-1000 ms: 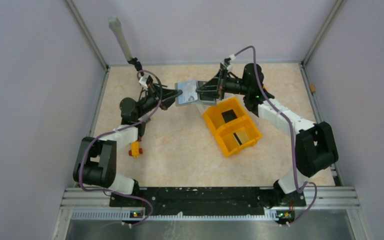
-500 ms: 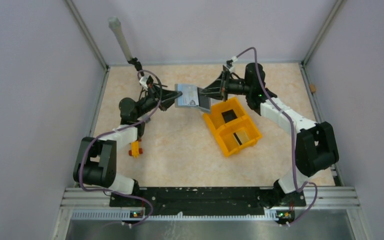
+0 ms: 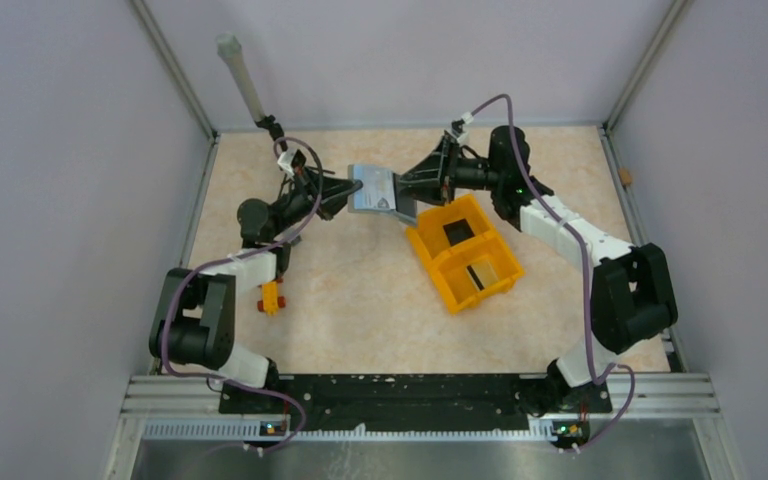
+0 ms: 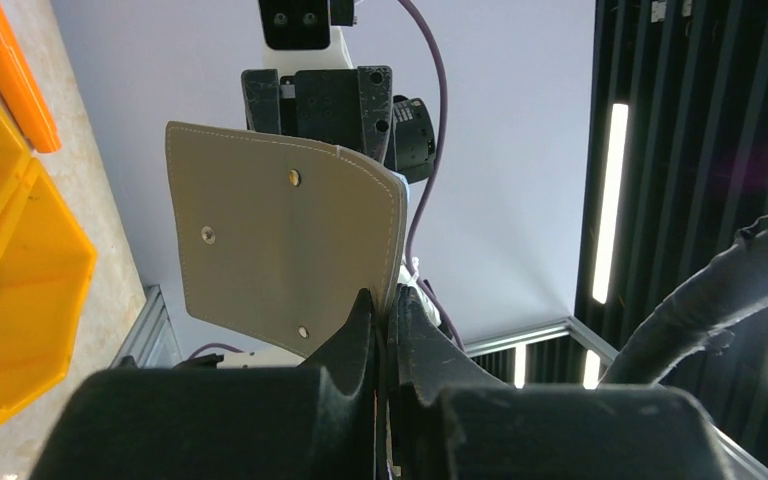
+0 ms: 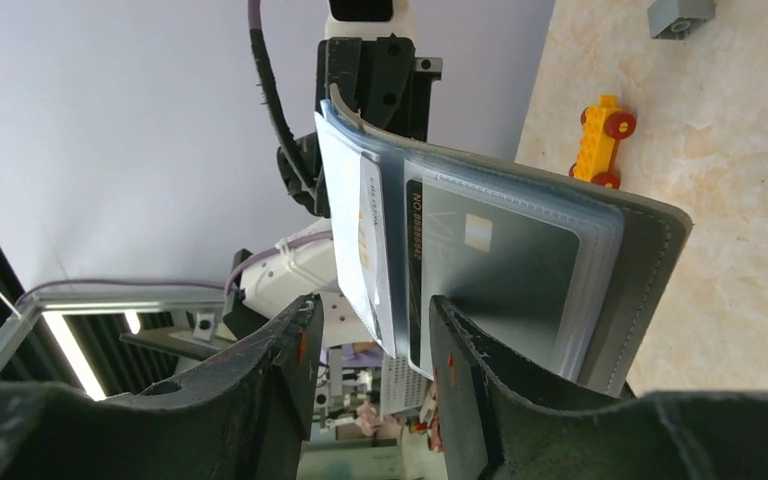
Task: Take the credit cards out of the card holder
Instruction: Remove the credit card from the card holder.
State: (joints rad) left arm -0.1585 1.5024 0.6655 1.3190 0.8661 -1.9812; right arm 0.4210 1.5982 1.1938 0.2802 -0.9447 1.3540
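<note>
Left pincer (image 4: 382, 302) tight on card holder (image 4: 280, 250); right pincer (image 5: 372, 312) apart, alone facing credit cards (image 5: 500, 270).

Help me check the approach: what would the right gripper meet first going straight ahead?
Likely the dark plastic credit card in the flat grey folding card holder, whose sleeved edge sits between the right gripper's open fingers.

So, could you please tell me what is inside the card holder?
Clear sleeves holding a dark grey card and a pale card; any cards behind them are covered.

card holder (image 3: 371, 190) at steeper tilt
</note>
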